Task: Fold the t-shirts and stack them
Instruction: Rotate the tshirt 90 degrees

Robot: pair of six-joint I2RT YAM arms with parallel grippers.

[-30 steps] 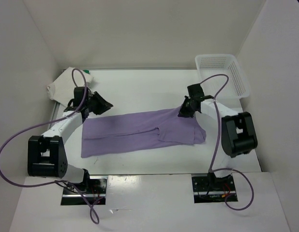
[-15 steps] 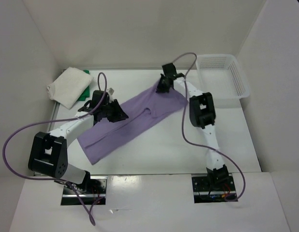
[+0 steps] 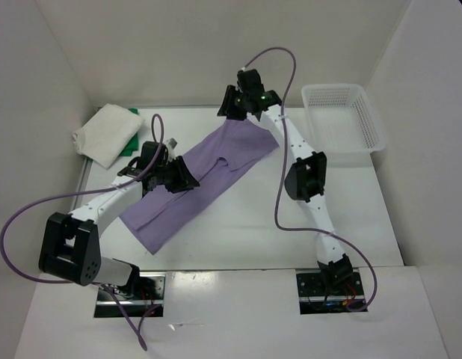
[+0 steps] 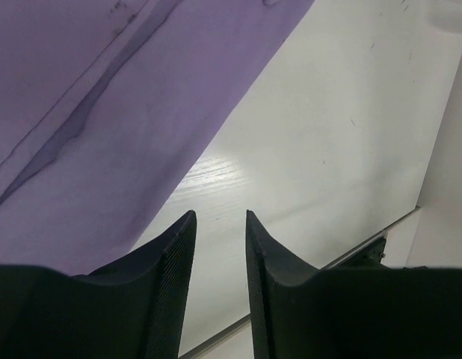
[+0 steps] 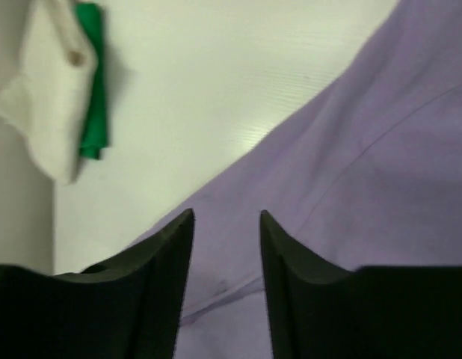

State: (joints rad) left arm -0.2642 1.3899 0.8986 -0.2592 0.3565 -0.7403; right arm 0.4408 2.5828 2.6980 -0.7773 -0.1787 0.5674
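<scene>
Top view: lavender t-shirt (image 3: 205,176) spread flat on the white table (image 3: 253,224) as a long diagonal band, running from the near-left part toward the middle of the far edge, with one fold seam along its length. At the far-left corner, folded white t-shirt (image 3: 104,134) resting on the green t-shirt (image 3: 128,149), only a strip of green showing at its border; both well apart from the lavender cloth. At the far-right corner, mesh basket (image 3: 369,123), white, standing against the side wall. Left gripper (image 3: 185,179) well above the band near its middle. In the left wrist view, dark fingers (image 4: 171,258) parted by a narrow gap, bare table visible between the jaws, lavender cloth just beside the left-hand finger, nothing pinched; no contact with the cloth. Right gripper (image 3: 229,111) at the far end of the band, close to the far edge, arm stretched long across the table. In the right wrist view, fingers (image 5: 167,258) released and apart, lavender cloth visible through the gap, none of it clamped.
</scene>
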